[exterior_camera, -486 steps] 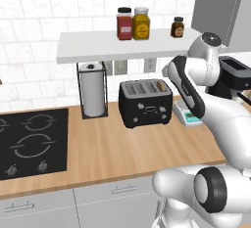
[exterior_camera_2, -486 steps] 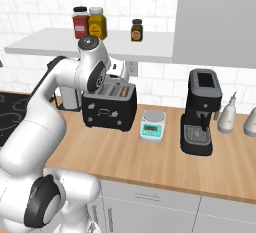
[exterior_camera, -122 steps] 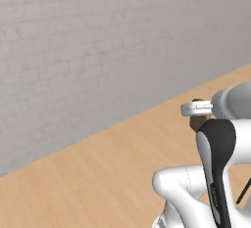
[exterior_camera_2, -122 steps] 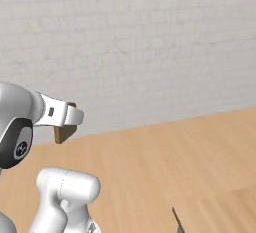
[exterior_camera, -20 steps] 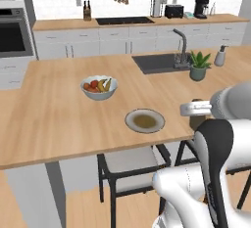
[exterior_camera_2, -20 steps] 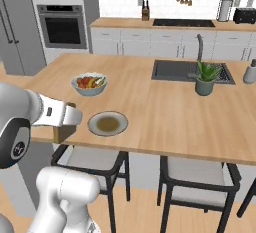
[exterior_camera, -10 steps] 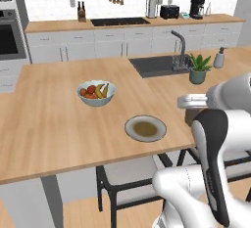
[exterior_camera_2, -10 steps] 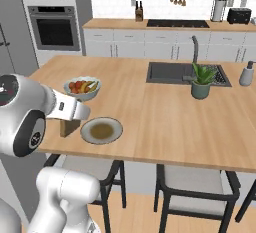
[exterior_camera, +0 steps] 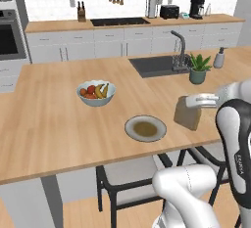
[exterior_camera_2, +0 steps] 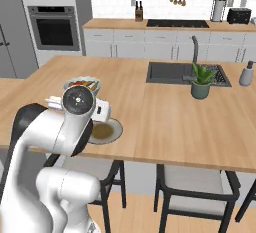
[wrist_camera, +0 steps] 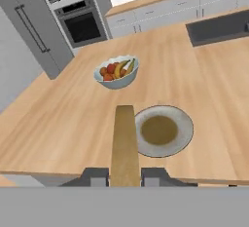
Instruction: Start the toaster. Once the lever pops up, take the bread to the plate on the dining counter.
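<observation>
My gripper [wrist_camera: 125, 177] is shut on the bread [wrist_camera: 124, 143], a tan slice held on edge. In the left base view the bread [exterior_camera: 188, 113] hangs under the gripper [exterior_camera: 189, 104], just above the dining counter [exterior_camera: 59, 124] and to the right of the plate [exterior_camera: 145, 127]. Through the hand view the grey plate [wrist_camera: 163, 130] with its brownish centre lies right beside the slice. My arm hides part of the plate [exterior_camera_2: 107, 131] in the right base view. Far off on the back worktop stands the black toaster [exterior_camera: 169, 11].
A pale bowl of fruit [exterior_camera: 96, 93] sits behind and to the left of the plate. A sink with tap [exterior_camera: 158, 65], a potted plant [exterior_camera: 198, 69] and a soap dispenser [exterior_camera: 219, 57] lie to the right. Stools [exterior_camera: 127, 173] stand under the near counter edge.
Neither base view has shifted, so the base has not moved. The hand with the bread has come slightly nearer the plate. The grip on the slice is unchanged.
</observation>
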You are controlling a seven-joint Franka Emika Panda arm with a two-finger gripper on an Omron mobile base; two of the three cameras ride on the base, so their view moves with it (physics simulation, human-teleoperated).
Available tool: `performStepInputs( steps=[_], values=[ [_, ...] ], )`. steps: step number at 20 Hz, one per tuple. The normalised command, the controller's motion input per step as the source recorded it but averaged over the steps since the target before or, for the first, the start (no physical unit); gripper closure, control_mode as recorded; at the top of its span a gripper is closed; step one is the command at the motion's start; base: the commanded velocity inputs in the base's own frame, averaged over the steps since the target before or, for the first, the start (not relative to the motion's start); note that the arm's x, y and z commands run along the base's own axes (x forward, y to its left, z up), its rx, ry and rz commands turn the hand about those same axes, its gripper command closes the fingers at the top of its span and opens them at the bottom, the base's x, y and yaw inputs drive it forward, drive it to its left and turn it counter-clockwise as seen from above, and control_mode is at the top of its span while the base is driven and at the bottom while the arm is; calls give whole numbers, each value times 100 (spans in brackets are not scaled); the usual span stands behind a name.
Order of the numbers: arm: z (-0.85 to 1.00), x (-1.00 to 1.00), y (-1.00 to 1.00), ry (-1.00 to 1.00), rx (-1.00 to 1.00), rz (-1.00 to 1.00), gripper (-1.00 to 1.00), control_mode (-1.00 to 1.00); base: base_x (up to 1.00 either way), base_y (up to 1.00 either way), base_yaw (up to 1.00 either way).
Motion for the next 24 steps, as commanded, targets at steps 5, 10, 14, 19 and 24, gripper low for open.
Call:
performStepInputs(
  steps=[5, 10, 14, 19, 24],
  values=[
    [-65, 93, 13, 13, 12, 18, 100, -100, 0, 0, 0],
    [-41, 88, 19, 6, 10, 9, 100, -100, 0, 0, 0],
    [-36, 75, 25, 4, 7, 4, 100, -100, 0, 0, 0],
    [-47, 48, 14, 5, 4, 2, 100, -100, 0, 0, 0],
    [-59, 21, 4, 2, 0, 0, 100, -100, 0, 0, 0]
  ],
)
